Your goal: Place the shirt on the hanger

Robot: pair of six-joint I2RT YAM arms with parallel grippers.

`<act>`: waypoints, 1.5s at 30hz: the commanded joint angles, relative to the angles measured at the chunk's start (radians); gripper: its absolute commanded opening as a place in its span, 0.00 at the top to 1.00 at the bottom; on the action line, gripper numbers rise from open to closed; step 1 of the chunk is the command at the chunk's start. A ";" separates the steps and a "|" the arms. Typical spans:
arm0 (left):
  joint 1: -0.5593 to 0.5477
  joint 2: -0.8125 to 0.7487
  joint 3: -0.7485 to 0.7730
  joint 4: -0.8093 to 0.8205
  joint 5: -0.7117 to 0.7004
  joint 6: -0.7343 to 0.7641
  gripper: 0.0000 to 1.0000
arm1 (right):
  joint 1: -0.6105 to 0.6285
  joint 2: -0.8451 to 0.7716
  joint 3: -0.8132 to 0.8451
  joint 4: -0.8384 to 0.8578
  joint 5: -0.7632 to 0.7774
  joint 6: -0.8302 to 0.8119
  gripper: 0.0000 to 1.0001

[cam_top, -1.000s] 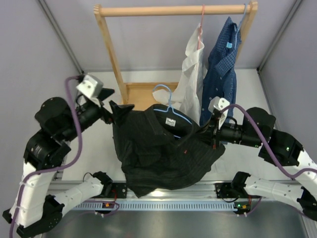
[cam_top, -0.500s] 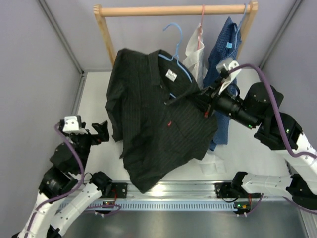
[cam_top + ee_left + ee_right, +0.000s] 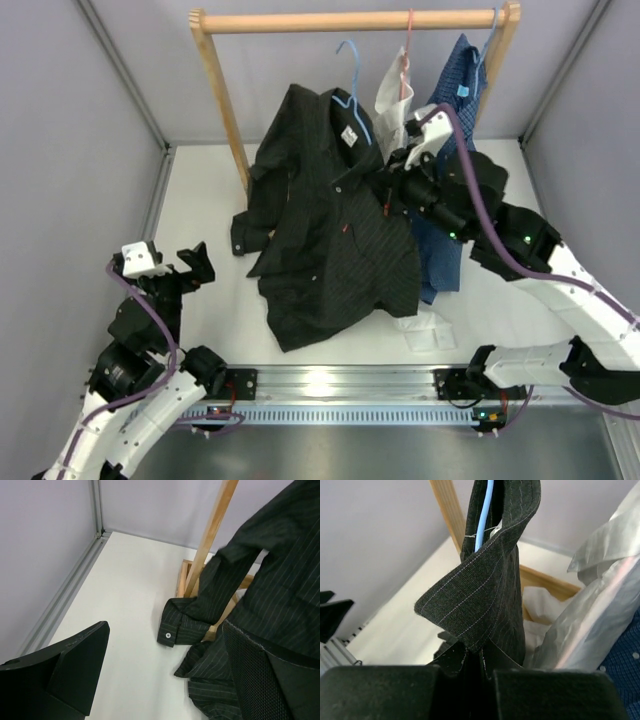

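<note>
The black pinstriped shirt [image 3: 335, 240] hangs on the light-blue hanger [image 3: 352, 80], whose hook is up close under the wooden rail. Its hem and left cuff [image 3: 176, 628] rest on the table. My right gripper [image 3: 388, 186] is shut on the shirt's front by the collar, at the hanger's right shoulder. In the right wrist view the jaws [image 3: 481, 655] pinch the striped cloth [image 3: 480, 595], with the blue hanger wire [image 3: 483, 515] rising above. My left gripper [image 3: 190, 266] stands open low at the near left, apart from the shirt; its fingers [image 3: 75, 665] hold nothing.
A wooden rack with a top rail [image 3: 350, 20] and left post [image 3: 225, 100] stands at the back. A white shirt [image 3: 392, 100] on a pink hanger and a blue dotted shirt [image 3: 455, 110] hang at its right, just behind my right arm. A white cuff [image 3: 425, 332] lies on the table.
My right arm has raised the shirt and hanger higher and carried them back toward the rail. My left arm has pulled away to the near left, still open.
</note>
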 commanded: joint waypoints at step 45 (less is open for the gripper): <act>0.096 0.054 -0.039 0.066 0.219 -0.018 0.02 | 0.060 0.475 0.307 0.281 0.406 0.013 0.78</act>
